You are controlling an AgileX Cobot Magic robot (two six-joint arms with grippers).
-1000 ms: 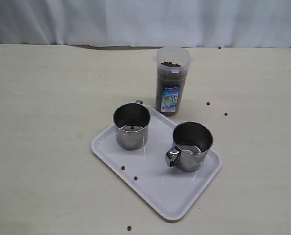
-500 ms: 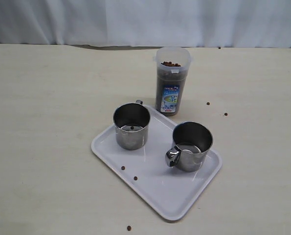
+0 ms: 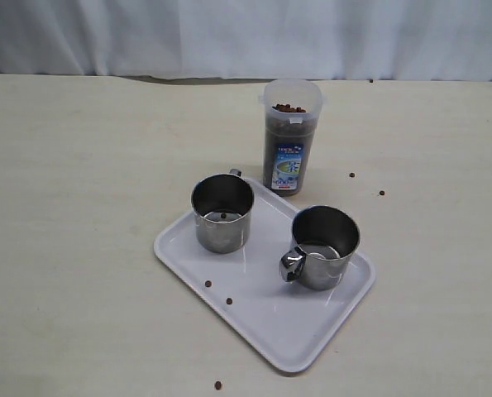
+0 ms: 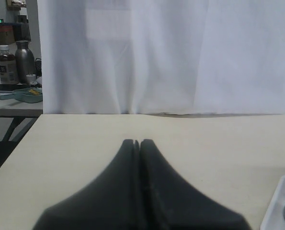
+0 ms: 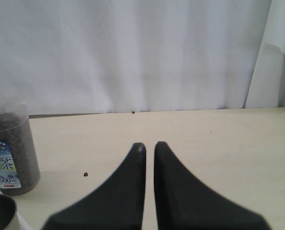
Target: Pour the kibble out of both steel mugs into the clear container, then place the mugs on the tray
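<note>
Wrist views — both jaws closed, empty

Left gripper [image 4: 136,142]: both dark jaws pressed flat together along their length, tips meeting, nothing held. It points straight ahead, roughly level.

Right gripper [image 5: 149,145]: jaws drawn in almost fully, with a thin slit showing between the tips and down the inner edges. Nothing is between them. Same forward, level pose as the left.
</note>
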